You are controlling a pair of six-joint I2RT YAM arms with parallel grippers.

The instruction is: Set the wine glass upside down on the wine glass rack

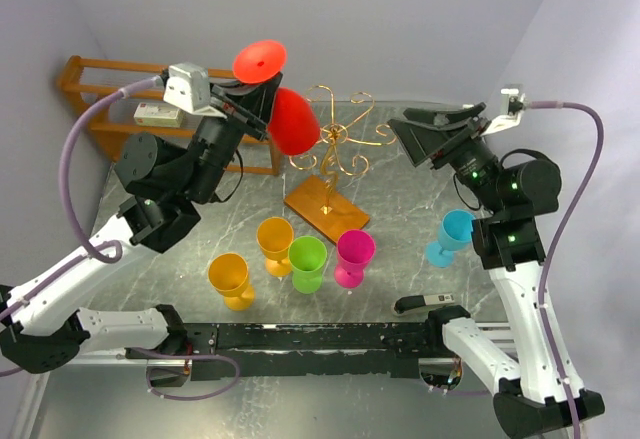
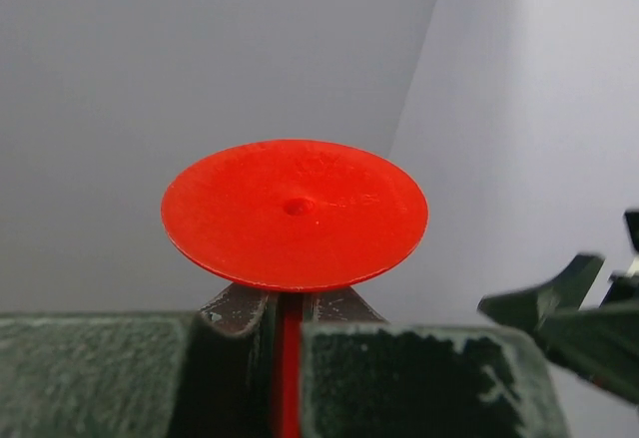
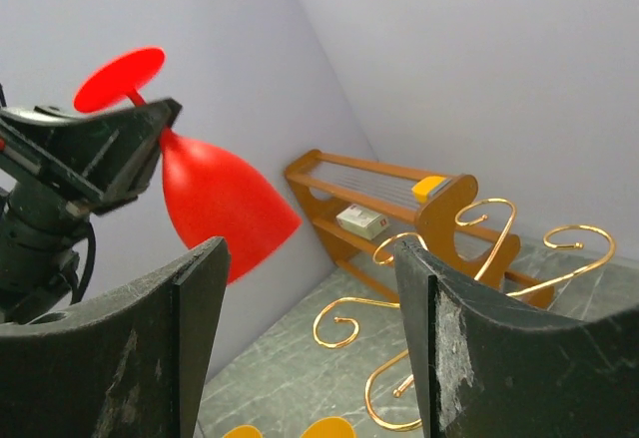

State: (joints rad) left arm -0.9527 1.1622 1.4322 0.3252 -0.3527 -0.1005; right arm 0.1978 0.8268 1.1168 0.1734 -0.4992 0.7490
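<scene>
- Left gripper (image 1: 262,94) is clamped on the stem of the red glass (image 1: 293,121), its jaws almost together with only the thin stem between them.
- Glass hangs high above the table (image 1: 400,209) and tilted. Its foot is up toward the back wall, and its bowl sits below and to the right of the fingers, mouth turned down and rightward.
- Rack (image 1: 335,144) stands mid-table, just right of the bowl.
- From above, the bowl's edge overlaps the nearest gold curls. The right wrist view shows a gap between rim and curls, so contact cannot be told for sure.
- Right gripper (image 1: 408,142) stands wide apart and holds nothing. It is on the far side of the rack from the glass, fingers pointing at the curls.
- Left wrist view gives only the underside of the foot and a sliver of stem between the fingers. The bowl is hidden below them and the rack is out of that view.
- Right wrist view is blocked low down by its own fingers. They hide the rack's base and leave most of the curls.
- Shelf (image 1: 90,89) stands against the wall behind the left arm, which partly covers it. A white box (image 1: 158,114) lies on it, its print too small to read.
- Yellow glass (image 1: 230,277), orange glass (image 1: 275,242), green glass (image 1: 307,261) and pink glass (image 1: 354,255) stand upright in a cluster near the front.
- Blue glass (image 1: 452,234) stands apart from them, beside the right arm.
</scene>
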